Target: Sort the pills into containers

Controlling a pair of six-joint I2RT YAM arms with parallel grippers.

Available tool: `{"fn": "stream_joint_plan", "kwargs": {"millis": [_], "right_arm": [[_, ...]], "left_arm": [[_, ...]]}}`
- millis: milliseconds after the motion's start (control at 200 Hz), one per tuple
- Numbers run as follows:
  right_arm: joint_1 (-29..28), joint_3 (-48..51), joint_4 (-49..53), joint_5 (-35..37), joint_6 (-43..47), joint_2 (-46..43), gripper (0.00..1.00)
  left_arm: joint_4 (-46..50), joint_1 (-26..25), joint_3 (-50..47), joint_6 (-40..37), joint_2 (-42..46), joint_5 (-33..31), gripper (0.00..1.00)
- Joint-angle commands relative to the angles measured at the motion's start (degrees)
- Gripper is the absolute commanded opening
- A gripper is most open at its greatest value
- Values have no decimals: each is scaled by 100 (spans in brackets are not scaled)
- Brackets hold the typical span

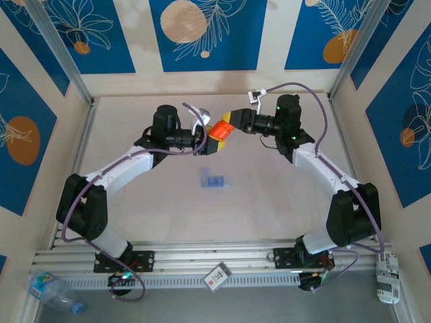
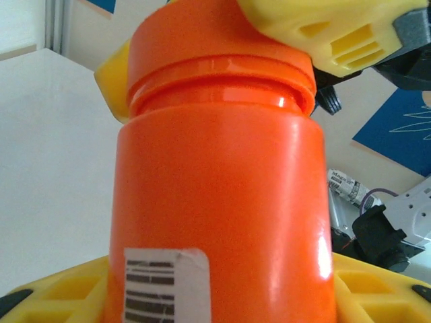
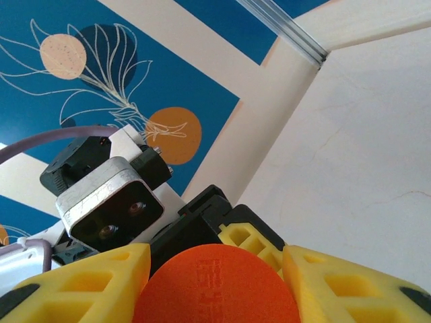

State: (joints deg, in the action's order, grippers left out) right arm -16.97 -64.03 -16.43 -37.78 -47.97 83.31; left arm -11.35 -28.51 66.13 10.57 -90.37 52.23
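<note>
- Left claw (image 1: pixel 211 142) clamps the orange bottle (image 2: pixel 222 202) by its body; right claw (image 3: pixel 215 286) clamps its cap (image 2: pixel 202 40), above the tabletop's (image 1: pixel 135 202) far middle.
- A container lies at tabletop centre.
- Twist only the cap; hold the mouth raised to avoid spills.

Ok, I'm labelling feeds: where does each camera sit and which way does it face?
Top external: above, behind the arms, looking down at the table; both arms show, meeting at the orange bottle.
Left wrist: on the left arm, facing the bottle held in the left claw.
Right wrist: on the right arm, facing the wall over the cap in the right claw.
Shared: the bottle.
</note>
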Motion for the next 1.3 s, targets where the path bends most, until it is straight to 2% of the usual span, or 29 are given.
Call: {"fn": "stream_joint_plan", "kwargs": {"millis": [0, 115, 270, 445, 560, 775, 1025, 1295], "right_arm": [[316, -245, 172, 170, 567, -171, 39], [304, -348, 753, 354, 1140, -243, 39], [383, -161, 778, 717, 1048, -336, 39], [406, -84, 1950, 2040, 1149, -417, 40], [389, 192, 2596, 2797, 1320, -462, 40], [177, 918, 3044, 4147, 1282, -379, 40], [-175, 1136, 3216, 5394, 999, 211, 39], [-600, 804, 3699, 6764, 438, 999, 39]], "left_arm": [[-267, 119, 187, 151, 39, 712, 0], [-350, 129, 226, 317, -48, 912, 0], [-419, 136, 166, 315, -47, 836, 0], [-474, 154, 24, 251, 47, 526, 0], [-309, 163, -150, -9, 247, -92, 0], [-213, 173, -567, -235, 682, -1080, 0], [-169, 171, -978, -266, 1090, -1421, 0], [-39, 175, -1260, -300, 1359, -1593, 0]]}}
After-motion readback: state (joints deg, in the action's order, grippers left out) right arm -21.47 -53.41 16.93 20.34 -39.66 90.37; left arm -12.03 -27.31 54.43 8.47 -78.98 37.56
